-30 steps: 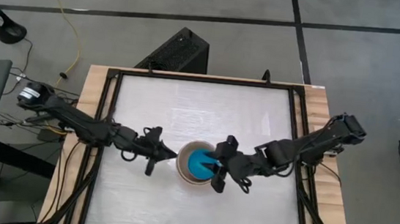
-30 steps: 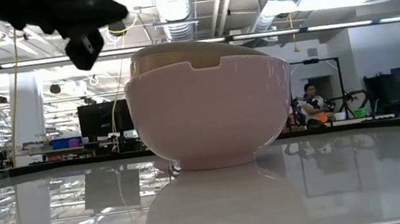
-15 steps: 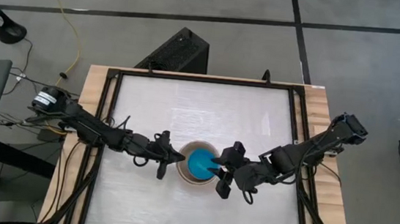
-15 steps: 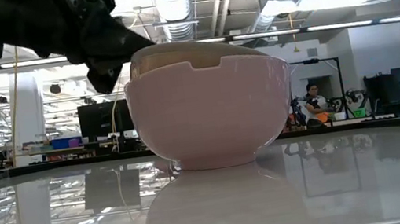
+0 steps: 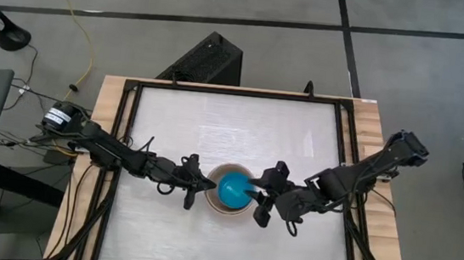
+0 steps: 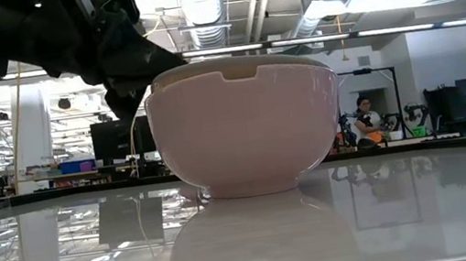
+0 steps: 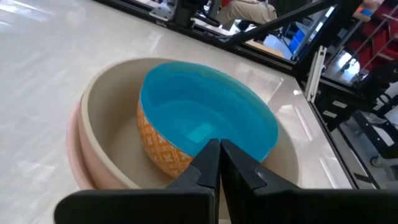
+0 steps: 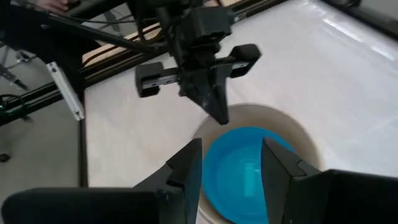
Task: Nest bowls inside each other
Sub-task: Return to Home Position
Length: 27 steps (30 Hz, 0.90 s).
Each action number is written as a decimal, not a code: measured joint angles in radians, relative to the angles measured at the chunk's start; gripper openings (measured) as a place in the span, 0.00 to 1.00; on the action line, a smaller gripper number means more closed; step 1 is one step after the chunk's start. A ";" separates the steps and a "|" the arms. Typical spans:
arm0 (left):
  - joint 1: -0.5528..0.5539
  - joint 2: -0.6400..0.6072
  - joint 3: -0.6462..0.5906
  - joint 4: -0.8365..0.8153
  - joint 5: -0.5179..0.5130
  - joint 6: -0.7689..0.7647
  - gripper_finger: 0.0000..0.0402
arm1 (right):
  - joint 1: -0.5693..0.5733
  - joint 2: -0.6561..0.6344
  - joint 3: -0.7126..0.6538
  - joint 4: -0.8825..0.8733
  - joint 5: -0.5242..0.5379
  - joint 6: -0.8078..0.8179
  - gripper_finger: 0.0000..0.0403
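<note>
The bowls stand nested at the table's middle: a pink bowl [image 6: 247,128] outermost, a beige bowl [image 7: 112,137] inside it, and a blue bowl [image 5: 233,188] with an orange patterned outside innermost. My left gripper [image 5: 203,186] is shut at the stack's left rim. Above the stack's right side, my right gripper [image 8: 230,162] hangs open, its fingers apart over the blue bowl [image 8: 242,177]. My left gripper has its shut fingertips [image 8: 221,115] on the beige bowl's rim [image 8: 208,121] at the stack's left side. It comes nearly level from the table's left, slanting a little down. The bowl sits low inside the pink bowl [image 7: 74,155].
A black frame [image 5: 129,137] runs round the white tabletop. A black box [image 5: 209,59] stands on the floor beyond the far edge. In the low view a person [image 6: 366,120] sits far off in the room behind.
My left gripper has gone toward the table's right edge and down, reaching the stack's left rim. The beige bowl's raised edge, which stood domed above the pink bowl, has sunk and now sits nearly level in it. My right gripper has drifted slightly toward the right edge.
</note>
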 joint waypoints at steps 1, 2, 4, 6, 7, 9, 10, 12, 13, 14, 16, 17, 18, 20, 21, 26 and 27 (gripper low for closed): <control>0.002 0.000 0.000 0.000 0.000 0.002 0.00 | 0.004 -0.005 0.000 -0.011 0.017 0.000 0.33; 0.005 0.000 0.000 0.000 0.000 0.003 0.00 | 0.009 -0.009 0.000 -0.024 0.038 -0.002 0.33; 0.013 -0.008 -0.001 0.010 0.001 0.000 0.00 | 0.022 -0.018 0.000 -0.053 0.080 -0.002 0.33; 0.019 -0.040 -0.001 0.060 0.005 0.006 0.00 | 0.041 -0.028 0.000 -0.088 0.122 0.004 0.33; 0.022 -0.067 -0.001 0.086 0.007 0.021 0.00 | 0.051 -0.033 0.000 -0.106 0.143 0.016 0.33; 0.027 -0.135 0.000 0.088 0.003 0.058 0.00 | 0.074 -0.044 0.000 -0.151 0.182 0.043 0.33; 0.031 -0.172 0.000 0.066 0.000 0.082 0.00 | 0.086 -0.049 0.000 -0.175 0.202 0.062 0.33; 0.043 -0.260 0.000 -0.011 -0.020 0.115 0.00 | 0.110 -0.059 0.000 -0.238 0.240 0.110 0.33; 0.048 -0.308 0.000 -0.052 -0.030 0.125 0.00 | 0.123 -0.064 0.000 -0.269 0.254 0.136 0.33; 0.055 -0.354 0.000 -0.102 -0.037 0.129 0.00 | 0.135 -0.070 0.000 -0.303 0.268 0.163 0.33; 0.065 -0.437 0.000 -0.202 -0.036 0.129 0.00 | 0.159 -0.081 0.000 -0.369 0.289 0.216 0.32; 0.068 -0.475 0.000 -0.251 -0.036 0.129 0.00 | 0.170 -0.087 0.000 -0.400 0.300 0.243 0.31; 0.069 -0.512 0.000 -0.302 -0.037 0.129 0.00 | 0.181 -0.092 0.000 -0.431 0.305 0.267 0.30; 0.070 -0.580 0.000 -0.382 -0.041 0.129 0.00 | 0.198 -0.101 0.000 -0.487 0.308 0.309 0.27; 0.070 -0.612 0.000 -0.422 -0.042 0.129 0.00 | 0.206 -0.106 0.000 -0.514 0.307 0.328 0.25; 0.070 -0.732 0.000 -0.584 -0.062 0.119 0.00 | 0.232 -0.137 -0.002 -0.639 0.301 0.373 0.10; 0.070 -0.750 0.000 -0.607 -0.064 0.119 0.00 | 0.235 -0.149 -0.010 -0.647 0.301 0.374 0.07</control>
